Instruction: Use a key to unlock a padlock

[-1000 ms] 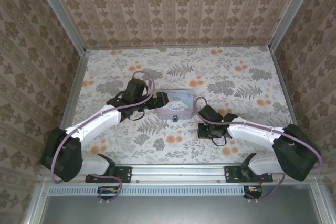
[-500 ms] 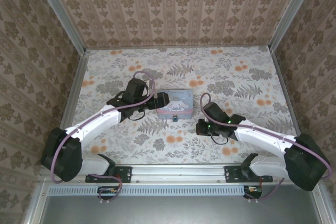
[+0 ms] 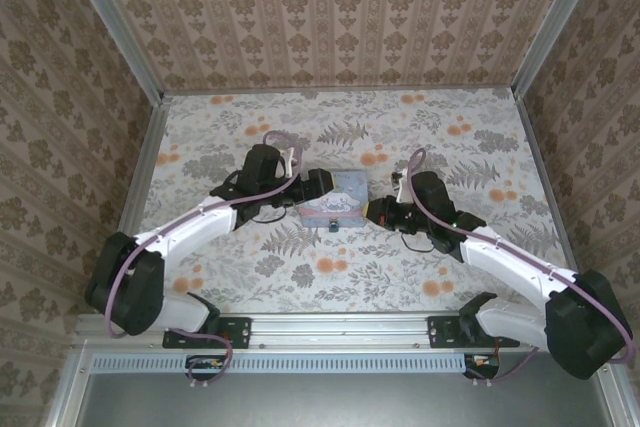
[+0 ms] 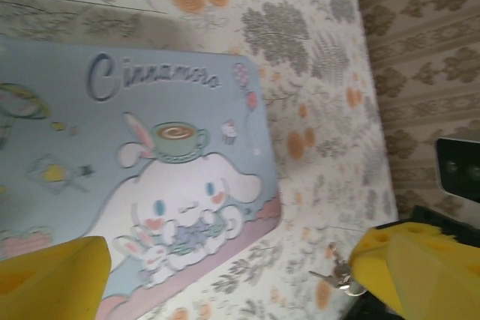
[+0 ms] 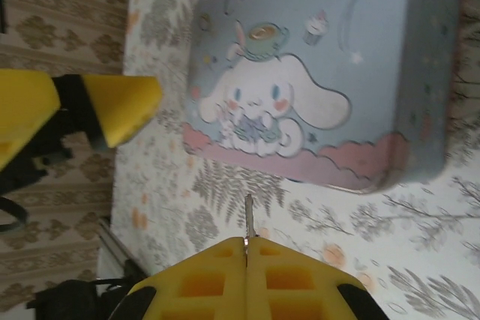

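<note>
Right gripper [image 5: 246, 243] hides most of the key [image 5: 248, 219].

Top camera looks down on the whole table [image 3: 450, 147]; the 2 wrist cameras closely share the pale-blue tin [image 4: 150, 148]

Left end effector [image 3: 322, 185] gapes wide; right end effector [image 5: 246, 249] pinched.

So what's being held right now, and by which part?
The right gripper pinches a key by its hidden end, thin blade sticking out; the open left gripper holds nothing.
</note>
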